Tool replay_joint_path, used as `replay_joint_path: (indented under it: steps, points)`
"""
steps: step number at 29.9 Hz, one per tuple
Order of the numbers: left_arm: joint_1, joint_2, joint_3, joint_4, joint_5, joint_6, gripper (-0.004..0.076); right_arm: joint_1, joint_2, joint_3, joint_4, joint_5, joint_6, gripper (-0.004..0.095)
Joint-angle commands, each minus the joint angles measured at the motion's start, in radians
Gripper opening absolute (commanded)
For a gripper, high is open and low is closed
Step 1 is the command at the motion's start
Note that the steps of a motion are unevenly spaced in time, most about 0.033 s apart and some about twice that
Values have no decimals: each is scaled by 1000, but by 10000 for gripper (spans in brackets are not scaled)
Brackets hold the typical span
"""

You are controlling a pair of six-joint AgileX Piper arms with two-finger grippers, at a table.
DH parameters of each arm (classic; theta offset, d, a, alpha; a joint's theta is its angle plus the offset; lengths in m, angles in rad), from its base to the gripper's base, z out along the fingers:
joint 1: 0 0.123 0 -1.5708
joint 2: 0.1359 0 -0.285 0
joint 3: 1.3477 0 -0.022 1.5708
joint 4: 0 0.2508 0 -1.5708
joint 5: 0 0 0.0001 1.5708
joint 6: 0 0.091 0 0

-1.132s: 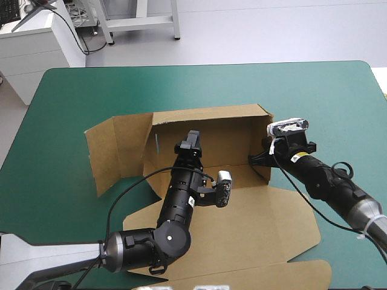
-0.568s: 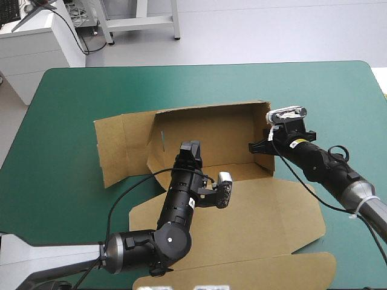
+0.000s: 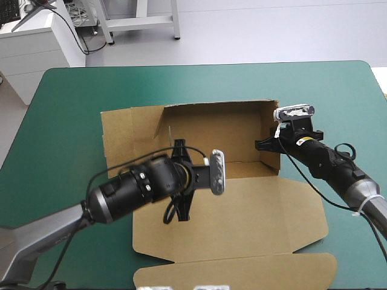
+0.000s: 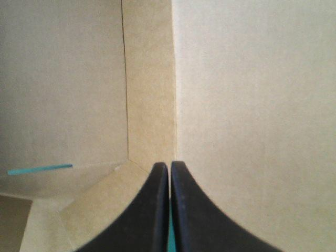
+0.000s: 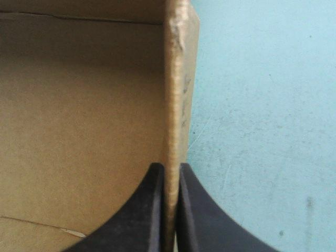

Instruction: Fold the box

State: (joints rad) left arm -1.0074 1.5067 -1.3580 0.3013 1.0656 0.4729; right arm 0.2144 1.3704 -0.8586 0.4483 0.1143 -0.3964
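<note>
The brown box (image 3: 242, 211) lies near the table's middle. Its back wall (image 3: 211, 130) and right wall stand up, while its left flap (image 3: 124, 139) and wide front panel lie flat. My right gripper (image 3: 264, 144) is shut on the right wall's top edge, and the board (image 5: 176, 84) runs between its fingers (image 5: 170, 170). My left arm reaches in low from the left over the box floor. The left gripper (image 3: 195, 175) is shut, and its fingers (image 4: 169, 165) point at an inside crease (image 4: 149, 79) with no board between them. A narrow slot (image 4: 39, 169) shows beside them.
The box's front panel (image 3: 236, 272) reaches almost to the table's near edge. The teal-green cover (image 3: 72, 96) shows bare to the left of, beyond and to the right of the box.
The left arm swung from upright over the front panel to low across the box floor, and its fingers closed. The left flap shifted a little. The right gripper kept its hold and shifted slightly right.
</note>
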Motion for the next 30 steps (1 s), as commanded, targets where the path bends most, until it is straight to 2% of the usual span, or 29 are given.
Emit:
replay_joint_path:
  steps: [1,9,14,19,22,25,30]
  points:
    - [168,-37,-167,-214,86,66,-4,-10,-30,-31,0,-39,-14,-8]
    - [661,-37,-332,-596,84,-36,-9,-10,-30,-31,0,-6,-14,-8]
    - [1044,-39,-305,-940,110,-13,-9,-10,-30,-31,0,24,-12,-8]
    - [1342,-39,-197,-1175,139,57,-9,-17,-21,-38,0,77,13,-7]
    - [1475,-39,-117,-1277,141,92,-9,-31,-2,-88,-7,183,44,-7]
    - [1543,-39,-43,-1343,139,115,-9,-45,36,-189,-33,319,90,2]
    - [1557,-39,27,-1366,122,149,-9,-47,128,-397,-193,520,251,1]
